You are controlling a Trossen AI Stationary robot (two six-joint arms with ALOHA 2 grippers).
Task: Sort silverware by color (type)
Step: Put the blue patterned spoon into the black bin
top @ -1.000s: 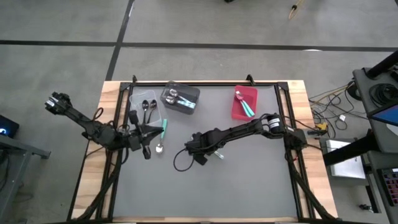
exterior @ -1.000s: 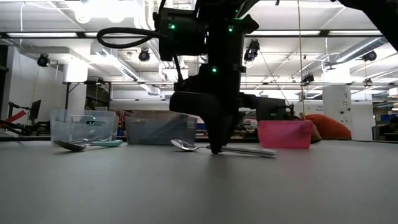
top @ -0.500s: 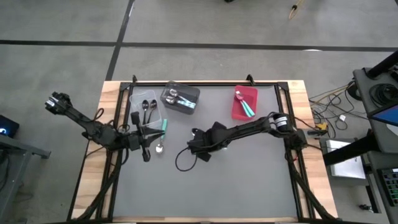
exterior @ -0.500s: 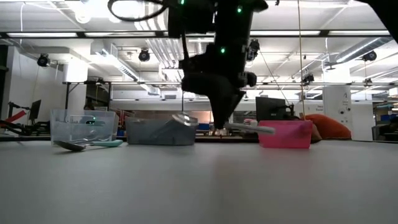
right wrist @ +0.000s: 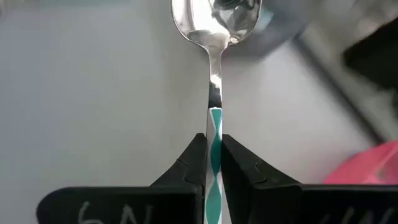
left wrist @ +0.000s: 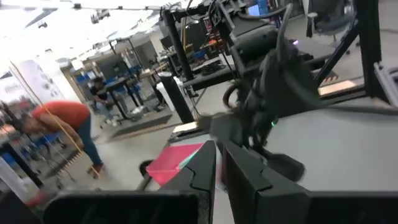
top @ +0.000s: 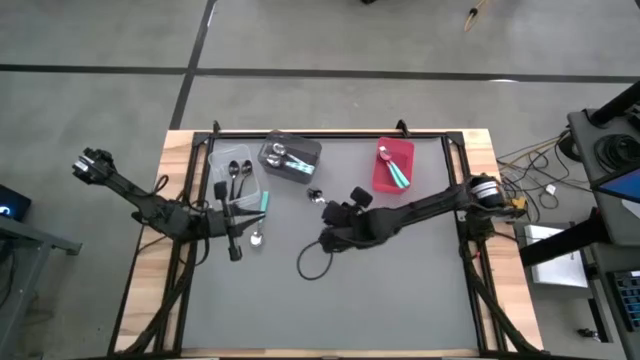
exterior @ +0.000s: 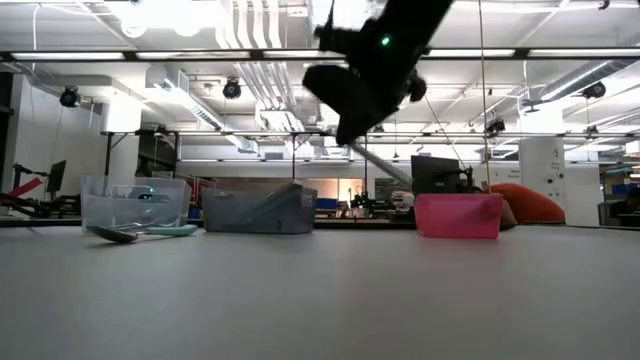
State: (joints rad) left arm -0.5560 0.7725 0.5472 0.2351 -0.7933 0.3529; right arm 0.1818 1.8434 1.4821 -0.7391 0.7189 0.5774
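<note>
Grey bin [top: 290, 157] sits at ten o'clock of the right gripper [top: 338, 213], red bin [top: 393, 165] at two. Its fingers pinch a teal-handled spoon [right wrist: 215, 81], bowl pointing ahead.

Lighting's pretty even from overhead, with bright strip lights [exterior: 180, 14] blowing out to white in the low view and again across the left wrist view. The desk [top: 400, 290] looks flat matte grey, with barely any shadows. The left wrist view is smeared with motion blur. In the right wrist view the spoon [right wrist: 214, 74] bowl catches glare, and the background behind it is soft.
</note>
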